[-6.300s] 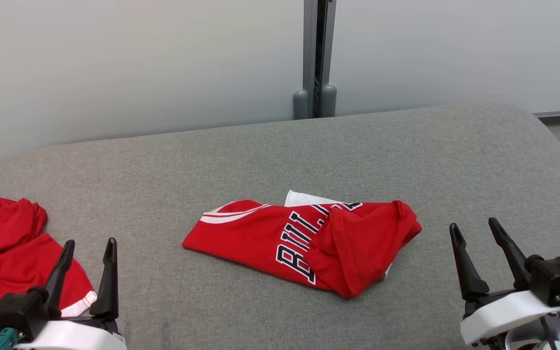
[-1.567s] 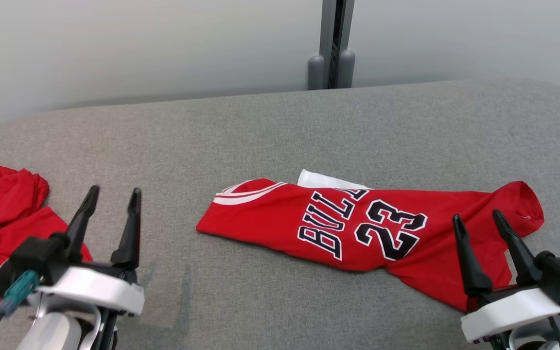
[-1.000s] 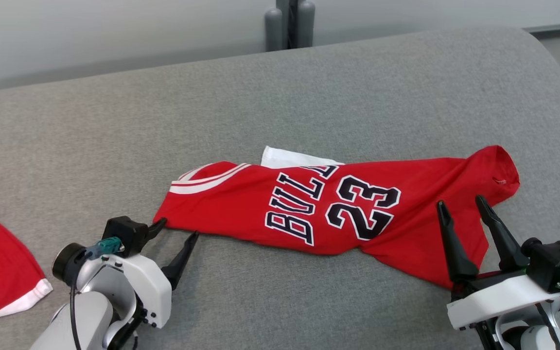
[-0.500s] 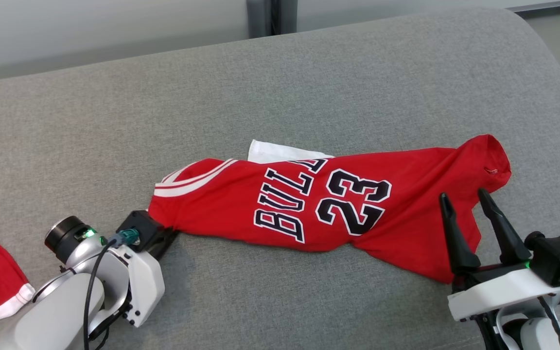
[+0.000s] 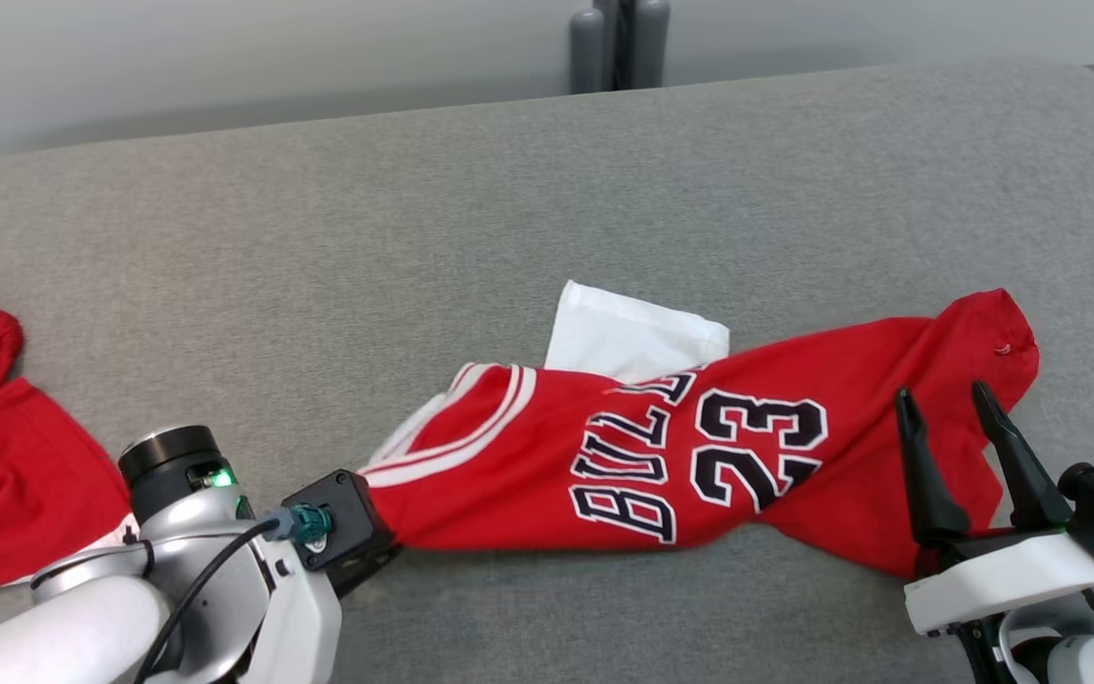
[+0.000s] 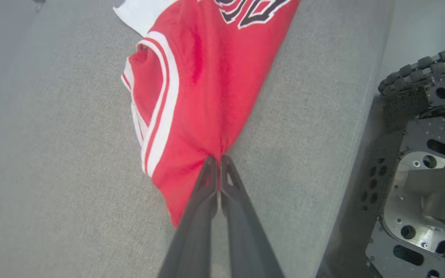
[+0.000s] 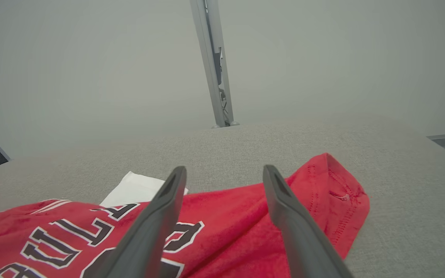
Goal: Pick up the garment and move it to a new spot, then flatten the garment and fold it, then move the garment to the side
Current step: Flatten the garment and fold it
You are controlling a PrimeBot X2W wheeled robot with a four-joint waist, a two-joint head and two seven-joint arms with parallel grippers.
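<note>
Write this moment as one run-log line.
left pincer: shut on jersey corner | right pincer: open, holding nothing | jersey: bunched on grey cushion

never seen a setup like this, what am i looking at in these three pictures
This is a two-armed robot at a grey padded surface. The wide picture comes from a camera on its head; the other two come from cameras on its two wrists. A red jersey lies there, partly over a white piece, with another red garment at the left. The left gripper is shut on the jersey's edge. The right gripper is open by the jersey's other end, holding nothing.
</note>
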